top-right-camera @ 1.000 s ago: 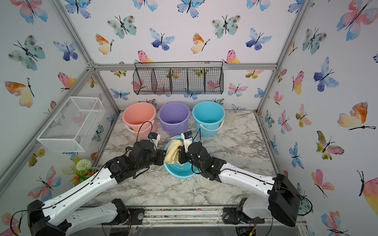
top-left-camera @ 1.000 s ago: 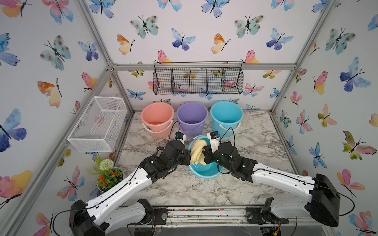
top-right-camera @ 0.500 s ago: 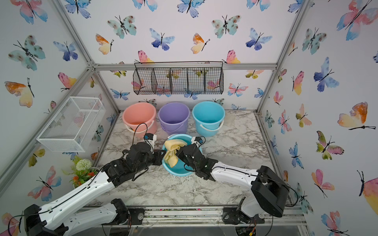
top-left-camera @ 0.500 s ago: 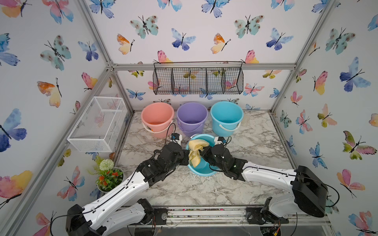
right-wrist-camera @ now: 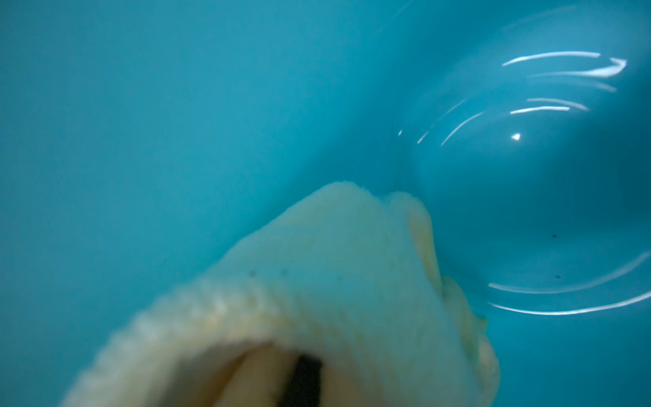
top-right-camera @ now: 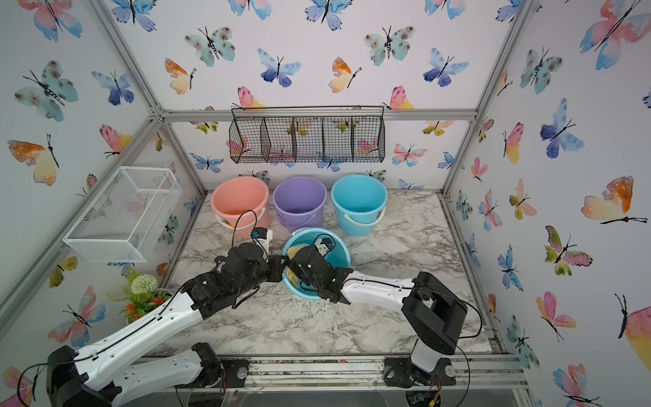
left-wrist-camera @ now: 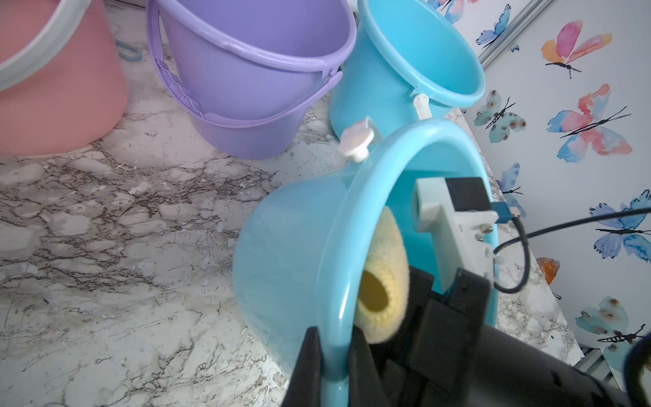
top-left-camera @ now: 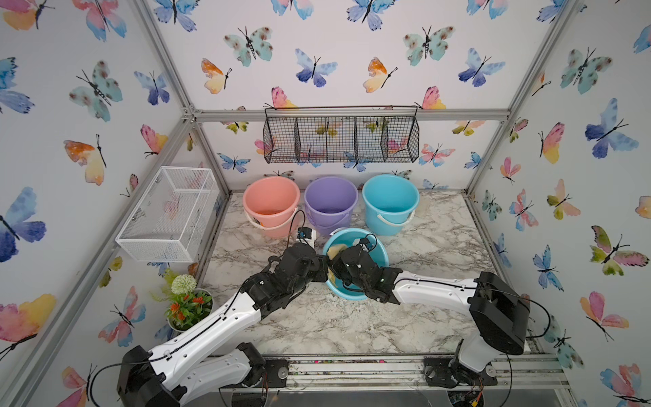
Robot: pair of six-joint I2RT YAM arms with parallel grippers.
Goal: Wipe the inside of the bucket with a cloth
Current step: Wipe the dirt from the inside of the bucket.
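Butterfly-papered walls (top-left-camera: pixel 88 88) are boxing in a grey-veined marble table (top-left-camera: pixel 352 324), glossy and flat. The two arms, white shells with black joints, are reaching in from the front rail: left arm (top-left-camera: pixel 211 327), right arm (top-left-camera: pixel 433 292), and they are meeting at mid-table.

A white mesh basket (top-left-camera: pixel 169 208), box-shaped, is hanging on the side wall. A black wire rack (top-left-camera: pixel 340 141), split into compartments, is hanging on the back wall. Under it three smooth, round plastic buckets are standing upright in a row: pink (top-left-camera: pixel 271 197), purple (top-left-camera: pixel 331 197) and blue (top-left-camera: pixel 389 197), each with a bail handle.

In front of them the bucket (top-left-camera: pixel 377 243), a glossy blue with a rolled rim, is sitting tilted. In the left wrist view its mouth is leaning away from the row.

The left gripper (left-wrist-camera: pixel 333 338) is pinching that rim tight, one black finger (left-wrist-camera: pixel 310 352) outside the wall and one inside.

The cloth (left-wrist-camera: pixel 384 267), pale yellow nubbly terry rolled into a loose tube, is sitting inside the bucket against its inner wall. The right gripper (right-wrist-camera: pixel 303 377) is deep inside too, jaws closed on the cloth. The terry is draping over them, its tip touching the slick blue wall near the floor's curve.

A small potted plant (top-left-camera: pixel 185 303) is sitting at the table's left edge.
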